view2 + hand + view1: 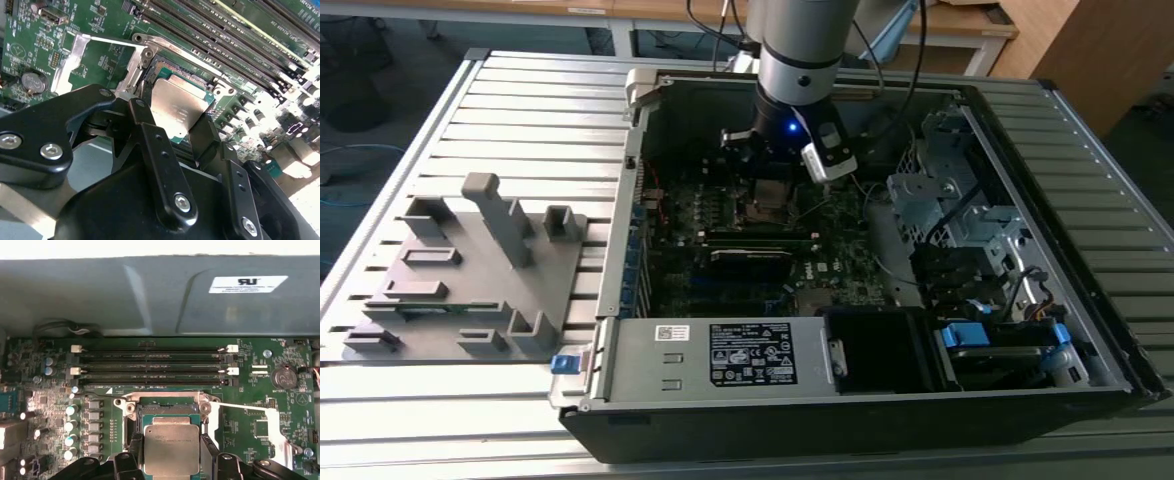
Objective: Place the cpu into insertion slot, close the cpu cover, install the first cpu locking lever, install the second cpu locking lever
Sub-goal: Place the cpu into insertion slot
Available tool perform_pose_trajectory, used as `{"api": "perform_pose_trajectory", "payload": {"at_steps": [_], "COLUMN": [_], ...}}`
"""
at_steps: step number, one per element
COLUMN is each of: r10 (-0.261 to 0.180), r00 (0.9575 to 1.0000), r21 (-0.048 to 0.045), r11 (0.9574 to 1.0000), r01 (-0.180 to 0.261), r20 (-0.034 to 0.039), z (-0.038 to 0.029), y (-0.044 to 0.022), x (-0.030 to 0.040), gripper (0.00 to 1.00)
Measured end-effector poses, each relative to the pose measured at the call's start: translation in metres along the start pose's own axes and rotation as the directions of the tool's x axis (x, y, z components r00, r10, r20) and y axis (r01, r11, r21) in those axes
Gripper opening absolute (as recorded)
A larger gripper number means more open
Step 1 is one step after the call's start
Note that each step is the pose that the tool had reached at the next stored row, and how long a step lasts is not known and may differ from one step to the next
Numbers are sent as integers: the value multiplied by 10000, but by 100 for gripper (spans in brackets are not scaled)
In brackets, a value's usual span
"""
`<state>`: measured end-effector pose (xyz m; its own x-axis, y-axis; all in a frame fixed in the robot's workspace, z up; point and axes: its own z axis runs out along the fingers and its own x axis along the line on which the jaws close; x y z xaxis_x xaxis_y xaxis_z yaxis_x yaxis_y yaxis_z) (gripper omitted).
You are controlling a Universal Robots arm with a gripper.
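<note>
Black fingers (135,449) of the gripper (171,460) sit closest, one on each side of the cpu (171,450), squeezing it tight. In both wrist views the shiny grey cpu (177,107) hangs partly over the insertion slot (167,410) on the green board (255,405). I cannot tell if they touch. The cpu cover (70,60) is swung open beside the slot. In the exterior view the gripper (771,180) is in the upper middle of the frame, inside the computer case (854,420).
</note>
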<state>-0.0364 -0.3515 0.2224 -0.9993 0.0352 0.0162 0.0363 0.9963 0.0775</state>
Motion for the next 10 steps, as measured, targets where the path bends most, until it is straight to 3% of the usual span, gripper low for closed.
{"api": "perform_pose_trajectory", "payload": {"at_steps": [5, 10], "r10": [890, 1789], "r00": [9960, 9838], "r21": [-17, -38], "r11": [9960, 9839], "r01": [-890, -1789], "r20": [68, 136], "z": [15, 27], "y": [-1, -2], "x": [0, 0], "gripper": [54, 54]}}
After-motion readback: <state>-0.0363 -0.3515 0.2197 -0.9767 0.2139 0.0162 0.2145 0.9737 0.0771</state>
